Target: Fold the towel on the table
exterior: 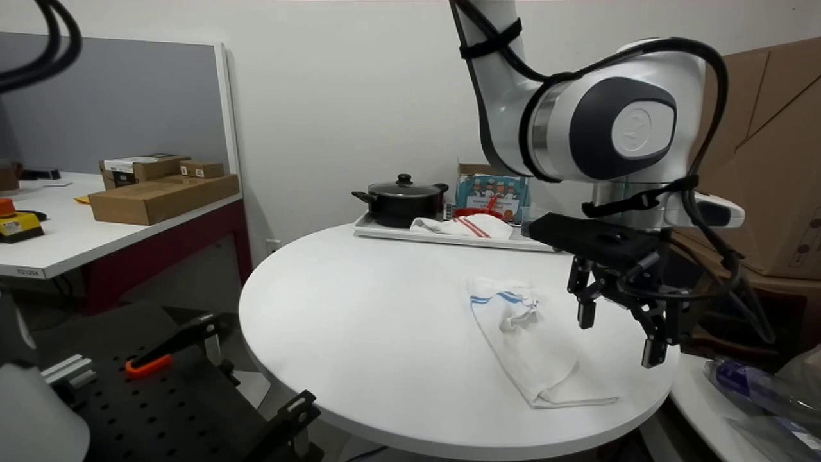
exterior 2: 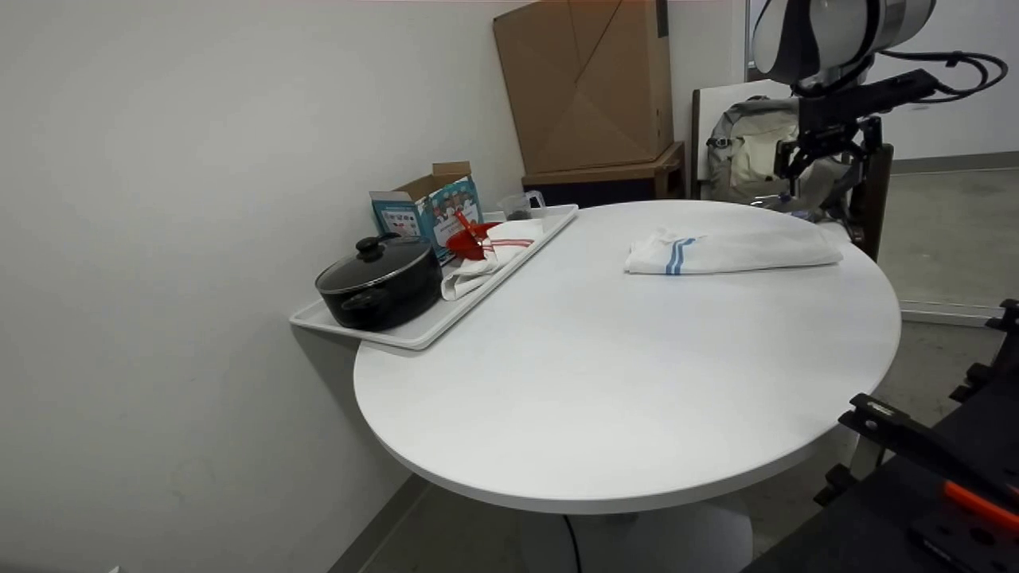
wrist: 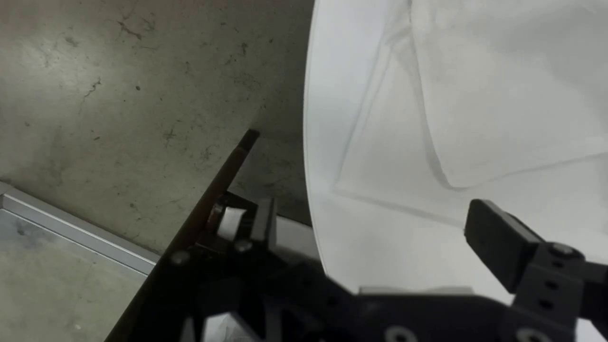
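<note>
A white towel with blue stripes lies on the round white table (exterior: 359,321). The towel (exterior: 545,356) is folded into a long strip, with a bunched wrinkle near its striped end and a lower layer sticking out at the opposite end. It also shows flat in an exterior view (exterior 2: 756,251), and its plain end shows in the wrist view (wrist: 513,104). My gripper (exterior: 620,335) is open and empty, above the table beside the towel's plain end and apart from it. In the wrist view the gripper's fingers (wrist: 373,223) are wide apart, with the table edge between them.
A white tray (exterior 2: 446,322) at the wall side holds a black pot (exterior 2: 382,286), a red-striped cloth (exterior 2: 509,243), a red item, a box and a clear cup. A large cardboard box (exterior: 776,167) stands behind the arm. A black fixture plate with an orange clamp is near the table's edge.
</note>
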